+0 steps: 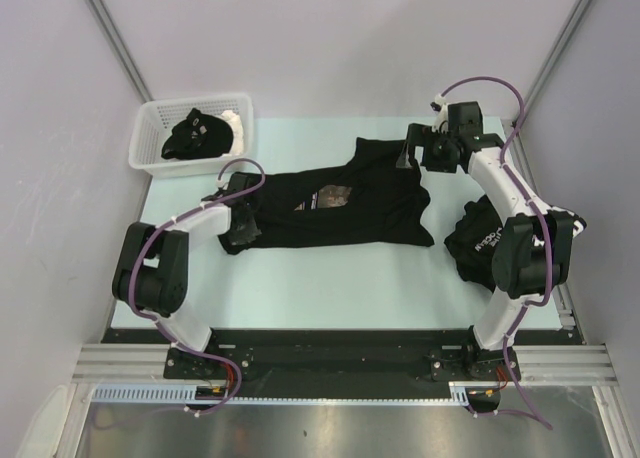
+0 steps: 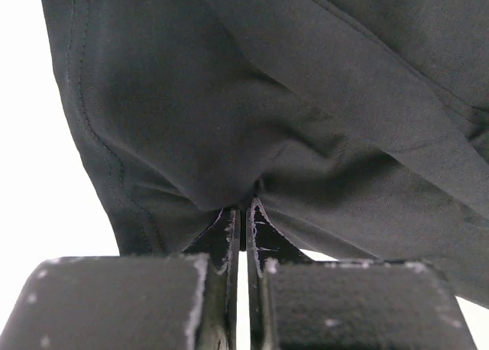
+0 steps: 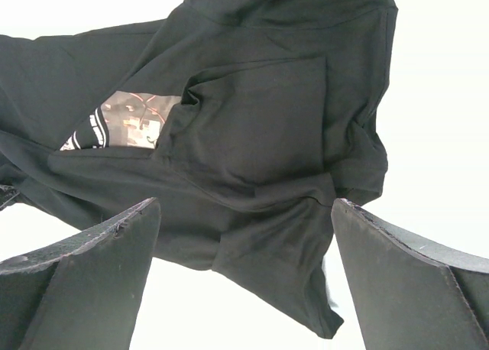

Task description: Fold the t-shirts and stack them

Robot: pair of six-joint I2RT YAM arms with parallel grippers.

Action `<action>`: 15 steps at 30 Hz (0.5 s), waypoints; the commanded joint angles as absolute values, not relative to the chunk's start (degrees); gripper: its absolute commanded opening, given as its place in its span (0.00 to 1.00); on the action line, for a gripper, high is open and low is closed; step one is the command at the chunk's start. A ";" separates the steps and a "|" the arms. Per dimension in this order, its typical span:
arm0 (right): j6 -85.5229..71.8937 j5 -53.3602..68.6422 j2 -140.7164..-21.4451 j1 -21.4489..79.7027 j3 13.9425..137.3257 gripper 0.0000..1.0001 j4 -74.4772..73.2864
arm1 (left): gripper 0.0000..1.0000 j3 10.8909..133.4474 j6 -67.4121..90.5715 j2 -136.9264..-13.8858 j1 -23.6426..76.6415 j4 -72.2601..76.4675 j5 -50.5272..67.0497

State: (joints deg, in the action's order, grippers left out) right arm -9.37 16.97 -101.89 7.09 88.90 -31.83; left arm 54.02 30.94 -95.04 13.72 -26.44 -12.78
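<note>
Logged white slotted basket (image 1: 168,165) at the far-left corner of the table (image 1: 330,298) and took it as reference.

Edges and room:
- Found printed t-shirt (image 1: 375,218) spread lengthwise just right of the basket and slightly nearer, apart from the basket's near wall by a narrow gap.
- Noted the end toward the basket bunched and puckered; the far-right corner runs up to a point; the near hem is fairly straight.
- Saw a wide bare strip of table nearer than the shirt, across its whole length.
- Found second t-shirt (image 1: 478,240), white lettering showing, crumpled well right of the basket, just past the spread shirt's right end.
- Spotted a dark garment (image 1: 200,133) heaped inside the basket.

Pose:
- Left gripper (image 2: 243,212) just near of the basket, forearm low and level, elbow folded back; fingers clenched together on a fold of the printed shirt, cloth gathered into creases at the pinch, stitched hem to one side.
- Right gripper (image 3: 246,203) far right of the basket, over the shirt's far-right corner, arm arched high from its base; jaws spread wide, grasping nothing, shirt and print visible below between the fingers.
</note>
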 commanded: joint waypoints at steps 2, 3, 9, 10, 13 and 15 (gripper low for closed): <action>-8.61 16.52 -100.28 6.77 91.67 1.00 -32.69 | 0.00 53.35 29.97 -95.89 12.74 -29.52 -13.01; -8.61 16.44 -100.54 6.68 91.93 1.00 -32.78 | 0.00 52.91 29.97 -95.19 12.74 -29.97 -13.01; -9.05 16.61 -102.48 6.68 94.92 1.00 -33.48 | 0.00 51.59 28.92 -91.50 12.74 -35.24 -12.57; -9.23 16.79 -102.83 6.68 95.36 1.00 -33.31 | 0.00 51.50 28.92 -90.36 12.74 -36.11 -12.48; -9.58 17.05 -104.50 6.68 98.16 1.00 -33.57 | 0.00 50.98 28.74 -88.16 12.74 -39.72 -12.66; -9.67 17.14 -105.99 6.68 100.89 1.00 -33.84 | 0.00 50.80 28.65 -86.40 12.74 -42.44 -12.83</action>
